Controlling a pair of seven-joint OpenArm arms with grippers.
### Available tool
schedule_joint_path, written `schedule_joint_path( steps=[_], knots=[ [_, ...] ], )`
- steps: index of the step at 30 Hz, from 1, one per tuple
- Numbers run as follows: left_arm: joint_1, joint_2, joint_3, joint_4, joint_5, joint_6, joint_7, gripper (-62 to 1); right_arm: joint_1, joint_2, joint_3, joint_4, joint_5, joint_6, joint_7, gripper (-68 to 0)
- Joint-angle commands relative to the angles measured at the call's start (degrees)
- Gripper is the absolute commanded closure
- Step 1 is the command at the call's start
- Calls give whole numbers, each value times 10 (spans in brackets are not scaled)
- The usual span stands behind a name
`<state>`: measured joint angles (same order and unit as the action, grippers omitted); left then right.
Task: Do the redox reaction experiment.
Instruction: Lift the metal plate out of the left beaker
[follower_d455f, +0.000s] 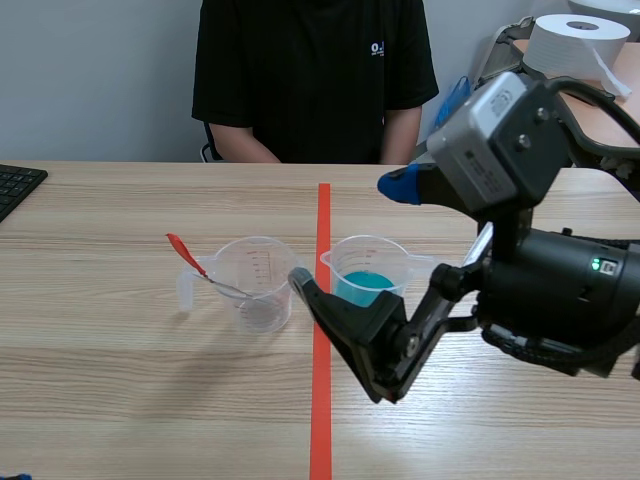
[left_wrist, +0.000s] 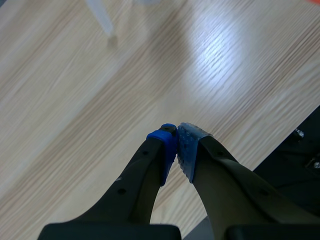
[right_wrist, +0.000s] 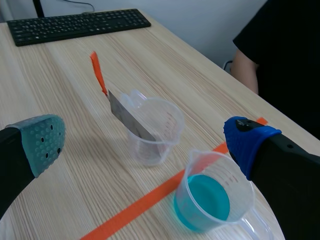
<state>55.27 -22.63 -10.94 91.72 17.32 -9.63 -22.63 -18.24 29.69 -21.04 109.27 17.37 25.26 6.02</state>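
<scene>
Right claw (right_wrist: 145, 145): spread really wide, nothing in it. It hung above the table (follower_d455f: 100, 350), and in the wrist view both cups sat ahead of it, between the two pads.
Left claw (left_wrist: 177, 150): pinched shut with the pads touching and holding nothing, over bare wood.
Blue cup (follower_d455f: 365, 280): clear measuring cup with teal-blue liquid in the bottom. It stood upright just on the right arm's side of the tape line (follower_d455f: 321, 400).
Empty cup (follower_d455f: 258, 285): same kind of clear cup, upright, on the other side of the line and near the blue one, not touching it.
Metal strip (right_wrist: 127, 117): leaned over the empty cup's rim with its lower end inside. Its orange-red end poked up and out, away from the blue cup.
Background: keyboard (follower_d455f: 18, 185) at the table's far left, a person (follower_d455f: 315, 70) in a black shirt across the table, and a paper roll (follower_d455f: 575, 40) behind the right arm.
</scene>
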Motion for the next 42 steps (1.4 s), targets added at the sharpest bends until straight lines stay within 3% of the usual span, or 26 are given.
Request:
schedule_joint_path(
  steps=[1, 3, 9, 11, 14, 21, 32, 42],
  knots=[
    [0, 1, -11, 1, -3, 1, -8, -40, 17, 2, -10, 10, 8, -5, 3, -679],
    [0, 1, -21, -16, -10, 1, -5, -40, 33, 0, -28, 8, 8, -6, 0, -679],
    [-1, -5, -49, -80, -81, 1, -3, -40, 80, -26, -75, 3, 7, -15, -41, -679],
    [0, -7, -50, -101, -90, 1, -10, -40, 96, -40, -91, -5, 5, -15, -48, -679],
    [0, -11, -50, -132, -93, 0, -23, -40, 118, -60, -117, -23, -4, -15, -60, -679],
    [8, -36, -50, -175, -164, 0, -31, -40, 167, -113, -167, -88, -37, -19, -72, -679],
    [40, -47, -50, -187, -178, 0, -33, -40, 227, -179, -211, -181, -56, -54, -97, -679],
    [39, -47, -34, -226, -178, -1, -49, -40, 258, -210, -214, -246, -56, -61, -117, -679]
  ],
)
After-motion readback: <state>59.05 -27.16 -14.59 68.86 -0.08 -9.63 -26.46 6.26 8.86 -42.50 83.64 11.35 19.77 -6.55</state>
